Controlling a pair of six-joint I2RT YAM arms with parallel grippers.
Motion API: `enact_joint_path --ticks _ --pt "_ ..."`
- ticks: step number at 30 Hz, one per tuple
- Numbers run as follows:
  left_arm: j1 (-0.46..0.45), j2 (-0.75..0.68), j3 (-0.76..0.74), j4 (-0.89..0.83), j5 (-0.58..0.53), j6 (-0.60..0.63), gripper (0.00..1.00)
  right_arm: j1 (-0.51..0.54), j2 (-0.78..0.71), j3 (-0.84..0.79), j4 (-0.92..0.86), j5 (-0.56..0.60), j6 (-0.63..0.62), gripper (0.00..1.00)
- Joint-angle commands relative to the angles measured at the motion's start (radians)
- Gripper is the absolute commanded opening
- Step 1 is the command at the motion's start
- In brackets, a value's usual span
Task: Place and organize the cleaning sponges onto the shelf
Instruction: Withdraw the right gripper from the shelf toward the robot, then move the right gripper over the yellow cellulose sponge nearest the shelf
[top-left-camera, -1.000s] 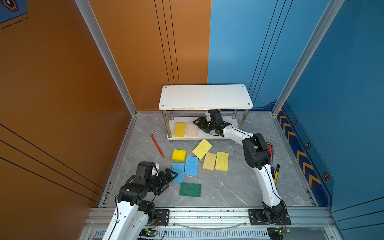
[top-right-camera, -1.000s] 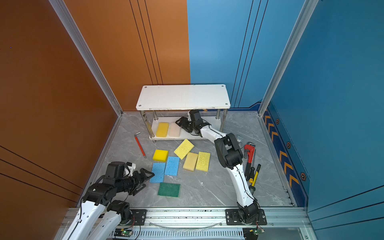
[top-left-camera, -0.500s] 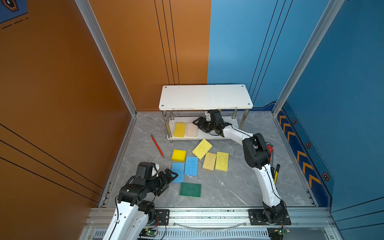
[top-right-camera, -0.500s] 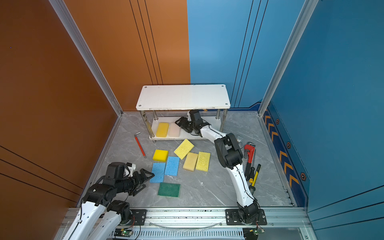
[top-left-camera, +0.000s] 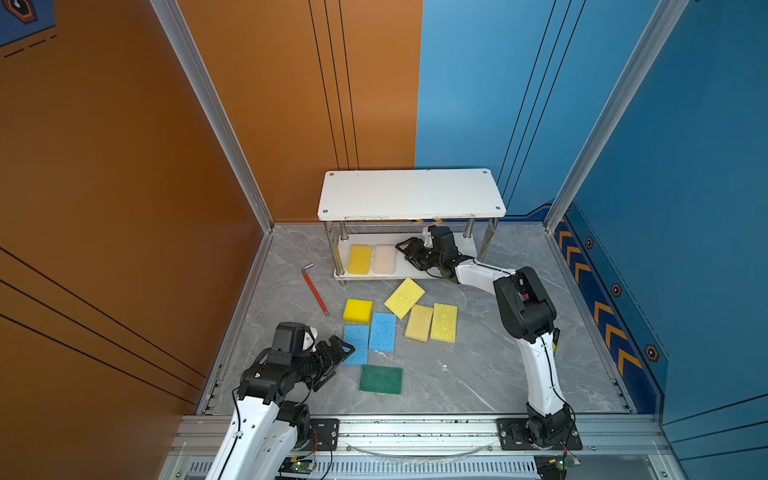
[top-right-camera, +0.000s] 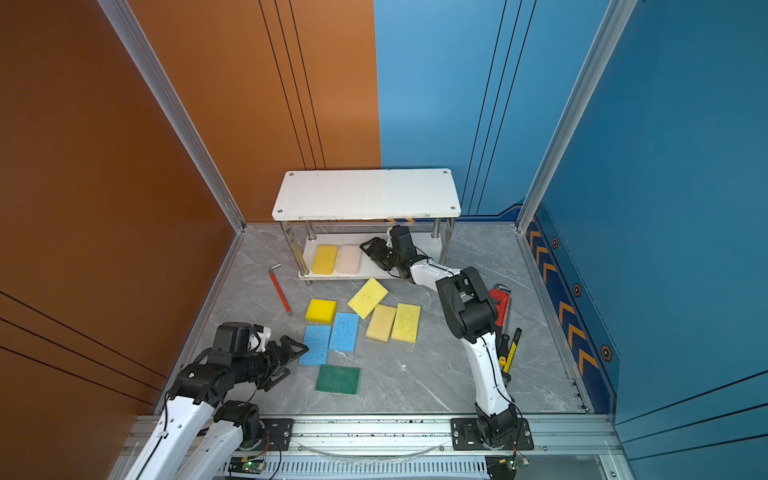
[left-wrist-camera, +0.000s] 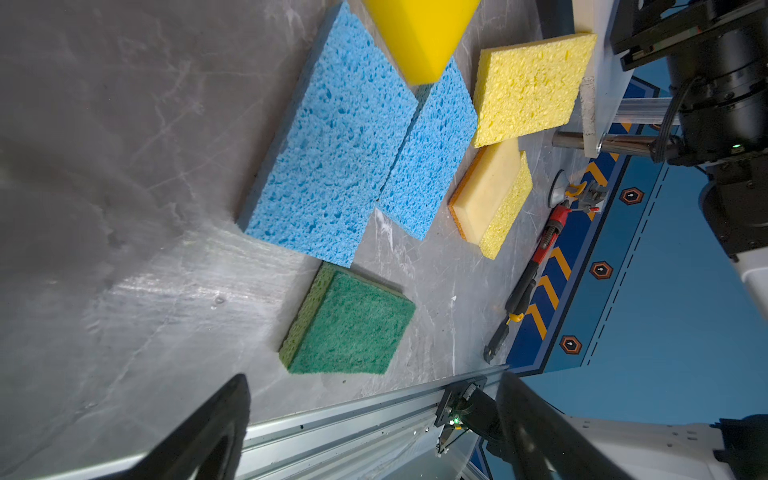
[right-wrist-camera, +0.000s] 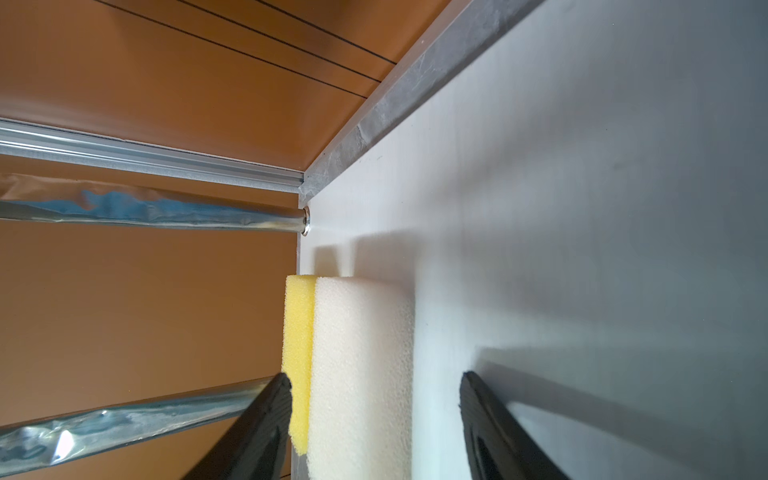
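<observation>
Currently the shelf (top-left-camera: 411, 193) holds two cleaning sponges on its lower board: a bright yellow sponge (top-left-camera: 360, 259) at its left end and a cream-pink sponge (top-left-camera: 385, 258) touching it. The right gripper (top-left-camera: 405, 254) reaches under the shelf's top board, just beside the cream-pink sponge, jaws spread and clamping nothing. In front of the shelf, on the floor, lie a second bright yellow block (top-left-camera: 358, 310), two blue sponges (top-left-camera: 382, 331), two pale yellow sponges (top-left-camera: 404, 297), a tan sponge (top-left-camera: 419, 323) and, farthest from the shelf, a dark green sponge (top-left-camera: 380, 379). The left gripper (top-left-camera: 338, 360) hovers near it, wide open and empty.
</observation>
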Motion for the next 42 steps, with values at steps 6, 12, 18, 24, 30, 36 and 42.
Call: enact_joint_path --ticks 6,12,18,24,30,36,42 --pt "0.025 0.026 0.047 -0.011 0.001 0.058 0.94 0.005 -0.128 -0.113 0.094 0.009 0.038 0.66" --pt "0.031 0.043 0.058 0.015 0.012 0.069 0.95 0.015 -0.227 -0.193 0.096 -0.005 0.030 0.66" --pt "0.035 0.077 0.056 0.074 0.026 0.071 0.96 0.027 -0.335 -0.295 0.027 -0.035 -0.004 0.67" --pt "0.037 0.119 0.061 0.130 0.028 0.073 0.96 0.070 -0.481 -0.367 -0.250 -0.037 -0.163 0.69" --pt "0.035 0.150 0.053 0.181 0.027 0.072 0.97 0.096 -0.611 -0.414 -0.555 -0.004 -0.306 0.71" --pt "0.036 0.189 0.046 0.228 0.020 0.060 0.97 0.117 -0.683 -0.441 -0.767 0.028 -0.404 0.75" --pt "0.034 0.275 0.060 0.292 0.029 0.051 0.97 0.112 -0.717 -0.498 -0.783 0.063 -0.393 0.77"
